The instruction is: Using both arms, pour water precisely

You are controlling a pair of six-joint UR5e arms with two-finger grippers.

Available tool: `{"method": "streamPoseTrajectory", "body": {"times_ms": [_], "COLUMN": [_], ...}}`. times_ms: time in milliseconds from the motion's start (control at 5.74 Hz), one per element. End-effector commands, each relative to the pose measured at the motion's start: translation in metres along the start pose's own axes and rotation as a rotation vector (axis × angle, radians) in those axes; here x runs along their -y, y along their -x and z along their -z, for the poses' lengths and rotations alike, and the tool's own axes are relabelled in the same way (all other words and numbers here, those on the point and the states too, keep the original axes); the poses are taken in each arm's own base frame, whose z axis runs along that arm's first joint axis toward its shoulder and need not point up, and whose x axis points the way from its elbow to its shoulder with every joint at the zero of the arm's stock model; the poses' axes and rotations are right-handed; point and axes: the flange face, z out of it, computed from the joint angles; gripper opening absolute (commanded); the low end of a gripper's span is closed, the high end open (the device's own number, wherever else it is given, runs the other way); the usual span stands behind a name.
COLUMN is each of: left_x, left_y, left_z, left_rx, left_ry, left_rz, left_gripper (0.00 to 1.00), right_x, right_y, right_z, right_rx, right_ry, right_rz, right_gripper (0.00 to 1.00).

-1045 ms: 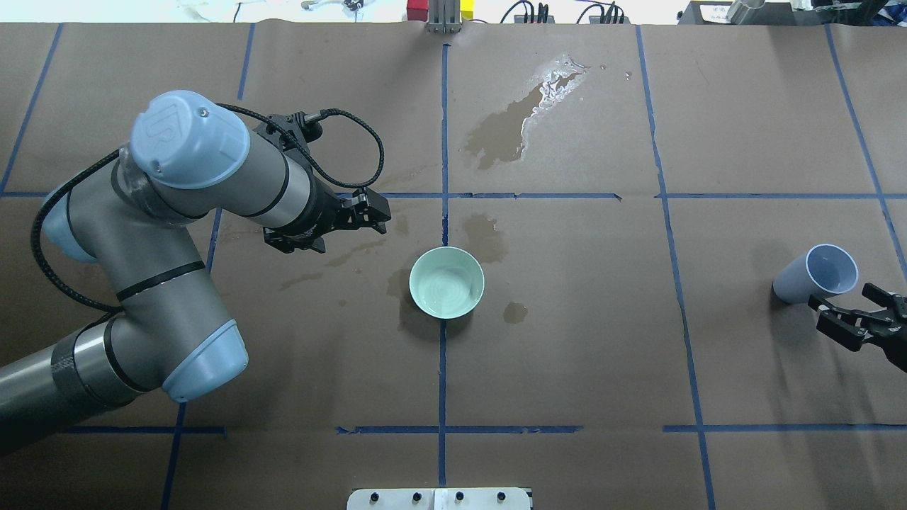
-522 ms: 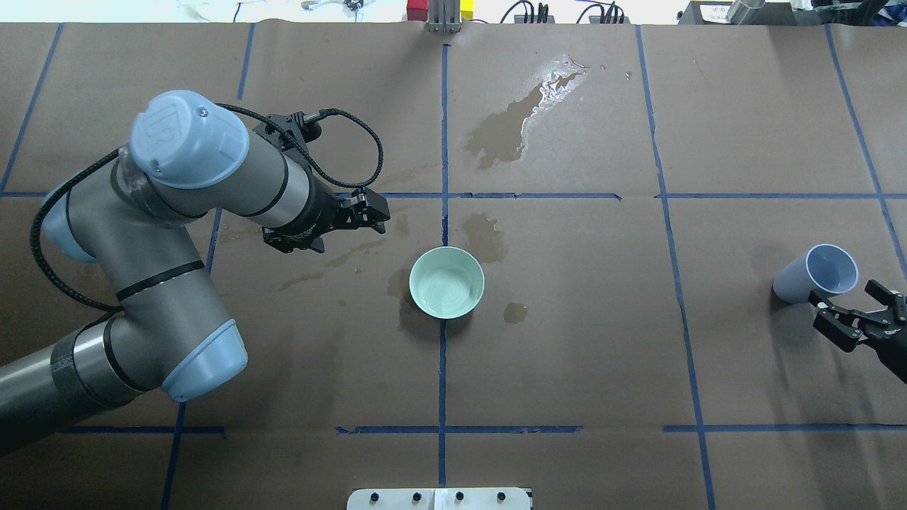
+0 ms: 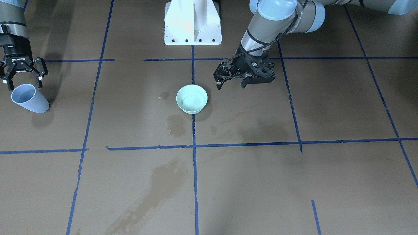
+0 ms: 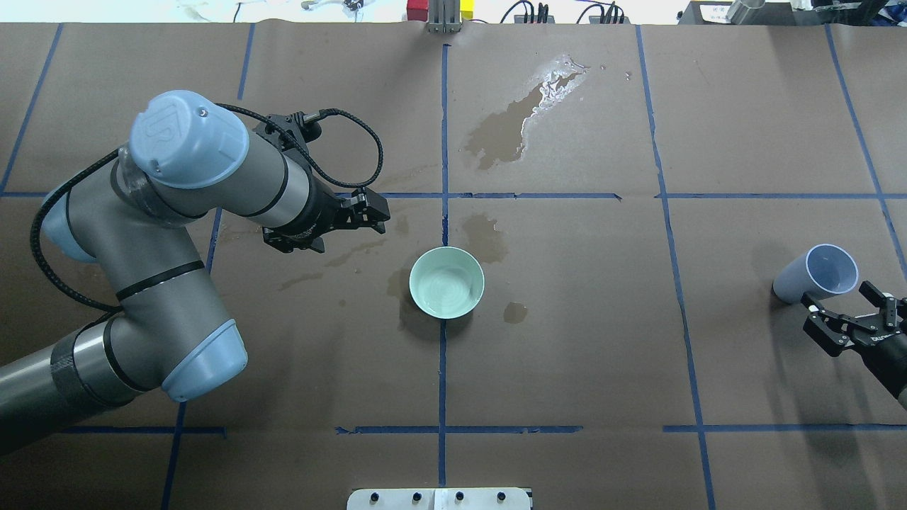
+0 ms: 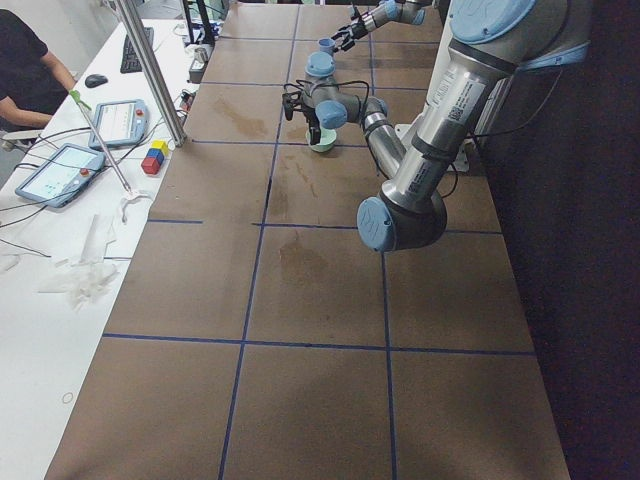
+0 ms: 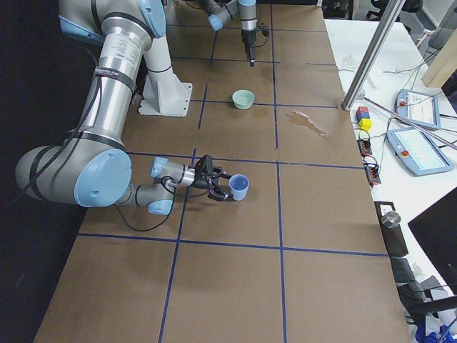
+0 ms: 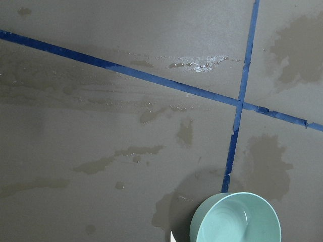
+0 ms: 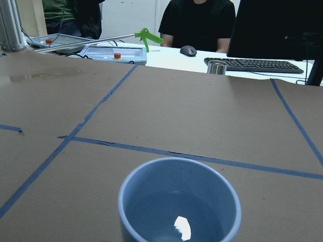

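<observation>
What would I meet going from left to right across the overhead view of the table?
Silver-grey robot arm with light-blue caps → its black left gripper → mint-green round bowl → small dark wet spot → pale blue plastic cup.

Left hand [image 3: 230, 85] – fingers spread, angled down; right hand [image 4: 838, 300] – spread, slanting down, low

you're working under bright, even light from above. shadows on the table paper [image 4: 567, 354] stay soft: a dark smudge hugging the bowl [image 4: 447, 282], a faint one near the left arm [image 4: 191, 163]. the wet patch [image 4: 560, 74] glares white, and the overhead view's far strip is blown out. both side views drop to black beside the table. your right wrist view shows a white glint on the water [image 8: 171, 214] in the cup [image 8: 179, 162].
</observation>
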Motion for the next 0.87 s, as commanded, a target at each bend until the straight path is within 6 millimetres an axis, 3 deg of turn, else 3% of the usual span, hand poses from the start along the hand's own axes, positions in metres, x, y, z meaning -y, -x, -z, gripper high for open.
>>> {"method": "streamPoseTrajectory", "body": {"times_ms": [0,348,696], "left_x": [0.000,0.001,-0.001], "left_y": [0.000,0.000,0.008], "left_z": [0.000,0.001,0.003], "left_rx": [0.001,-0.001,0.002], "left_ry": [-0.001,-0.002,-0.002], "left_rz": [0.000,0.000,0.002], "left_gripper": [1.00,1.00,1.00], "right_x": [-0.002,-0.014,-0.024], "right_y": [0.014,0.000,0.008], "right_z": [-0.006,-0.012,-0.020], "right_rx": [0.000,-0.020,-0.017], "right_ry": [-0.039,-0.046,-0.045], "right_rz": [-0.024,-0.002,-0.005], "right_gripper": [1.00,1.00,1.00]}}
